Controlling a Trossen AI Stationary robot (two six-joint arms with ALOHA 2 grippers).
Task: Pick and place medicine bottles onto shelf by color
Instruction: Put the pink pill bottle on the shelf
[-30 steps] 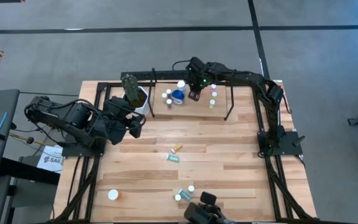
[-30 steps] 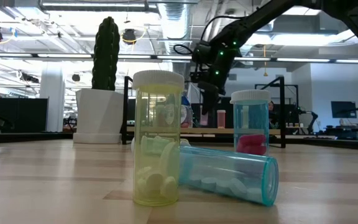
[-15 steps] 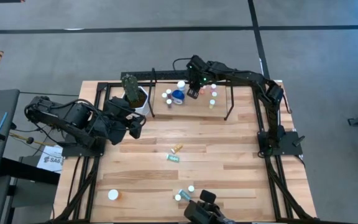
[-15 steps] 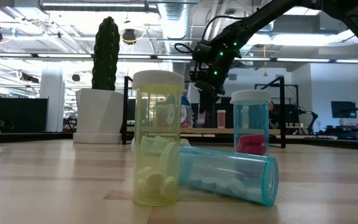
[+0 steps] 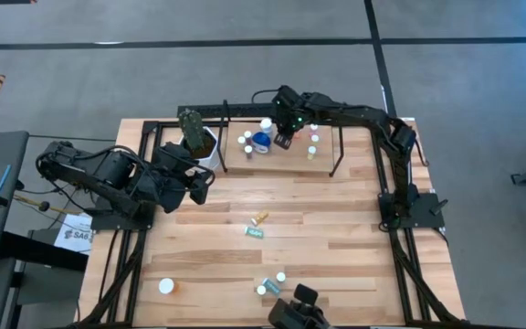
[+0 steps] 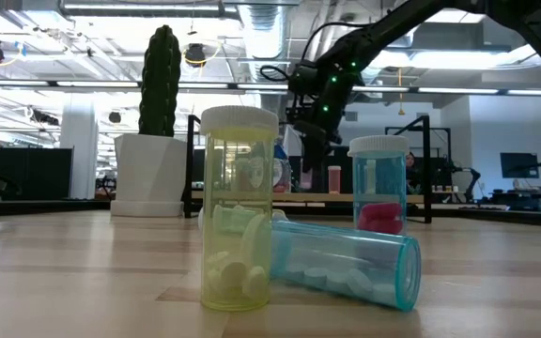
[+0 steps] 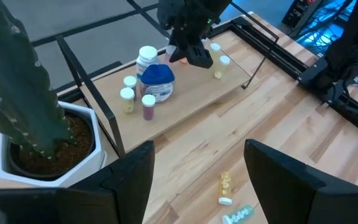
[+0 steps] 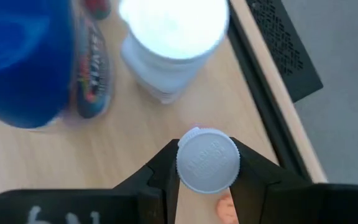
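Two fingers of our right claw (image 8: 207, 186) pinch a small white-capped bottle (image 8: 207, 159) over the light wooden shelf (image 8: 135, 143); we should lower it upright, clear of the neighbouring bottles.

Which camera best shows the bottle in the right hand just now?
The right wrist view: the right hand grips the white-capped bottle between its fingers above the shelf, cap facing the camera. In the high view the arm covers it. The left wrist view shows the hand and bottle only from afar, and the low view shows no clear bottle.
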